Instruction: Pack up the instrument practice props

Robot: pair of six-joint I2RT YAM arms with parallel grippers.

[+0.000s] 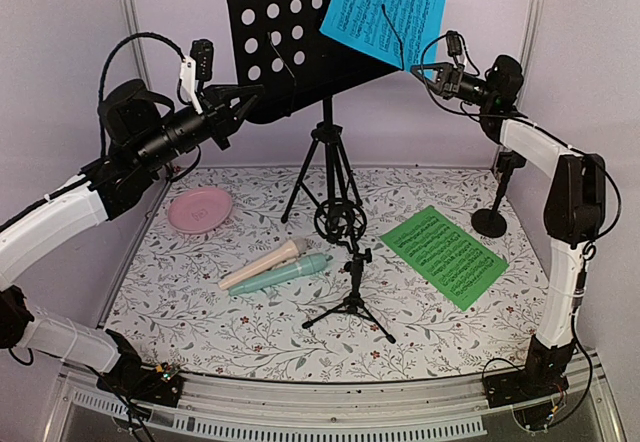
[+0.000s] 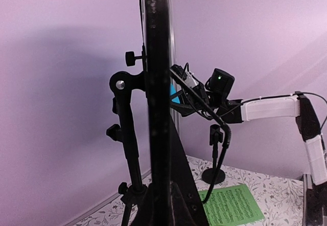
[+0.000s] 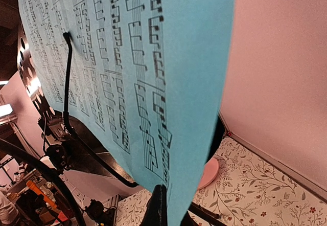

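The right gripper (image 1: 424, 70) is pinched tight on the lower right corner of the blue printed paper music sheet (image 1: 380, 7), apparently to draw it off the black perforated metal music rack (image 1: 272, 37) standing far centre. The left gripper (image 1: 242, 98) is clamped on the rack's lower left lip, likely to steady it. The green paper music sheet (image 1: 445, 255) lies flat at the near right.

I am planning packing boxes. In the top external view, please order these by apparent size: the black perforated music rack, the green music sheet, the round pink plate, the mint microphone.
1. black perforated music rack (raised, perhaps nearer the camera)
2. green music sheet
3. round pink plate and mint microphone: look alike, unranked
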